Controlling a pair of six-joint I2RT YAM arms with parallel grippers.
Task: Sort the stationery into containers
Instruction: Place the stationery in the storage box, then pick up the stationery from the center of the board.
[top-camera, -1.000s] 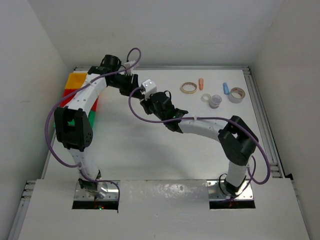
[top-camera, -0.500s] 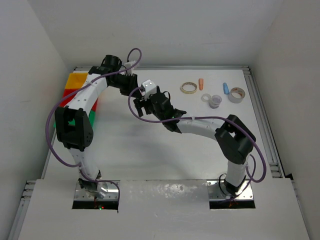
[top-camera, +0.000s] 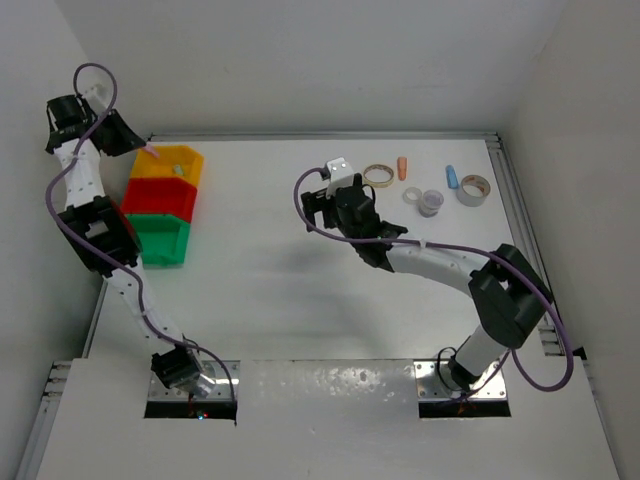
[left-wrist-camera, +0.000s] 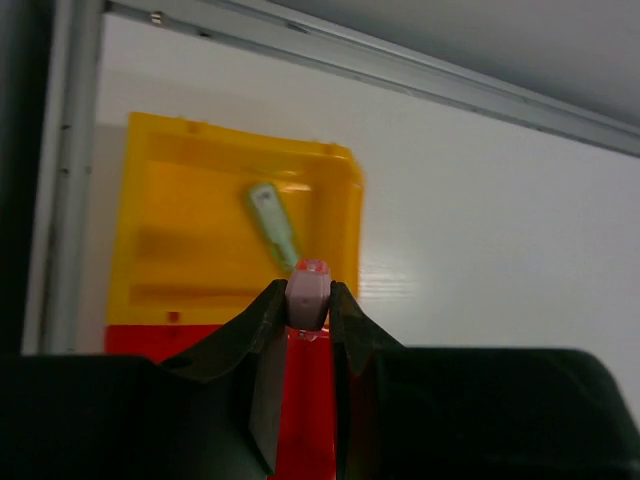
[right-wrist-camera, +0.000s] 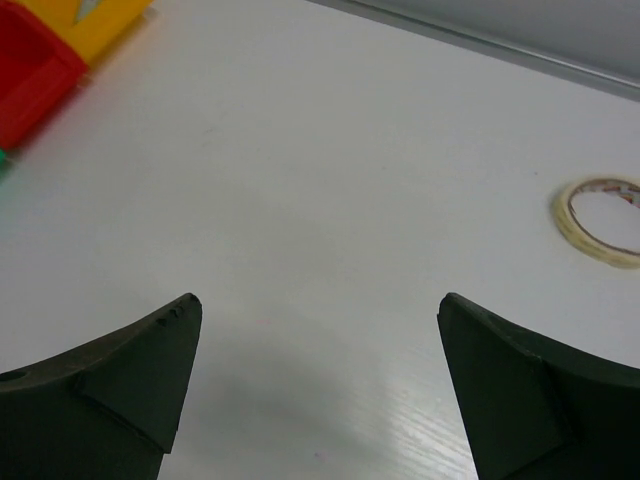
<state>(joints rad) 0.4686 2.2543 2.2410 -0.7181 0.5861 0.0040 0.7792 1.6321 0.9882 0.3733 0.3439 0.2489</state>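
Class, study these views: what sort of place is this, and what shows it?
Probably a robotics lab test cell: two white-and-black robot arms bolted to a white table, plain white walls boxing it in, and joined yellow, red and green plastic bins.

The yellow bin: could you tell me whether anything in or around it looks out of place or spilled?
Nothing stands out. The yellow bin sits square against the red bin, and one green capsule lies slanted but fully inside it. The left end effector holds a pink piece by the bin.
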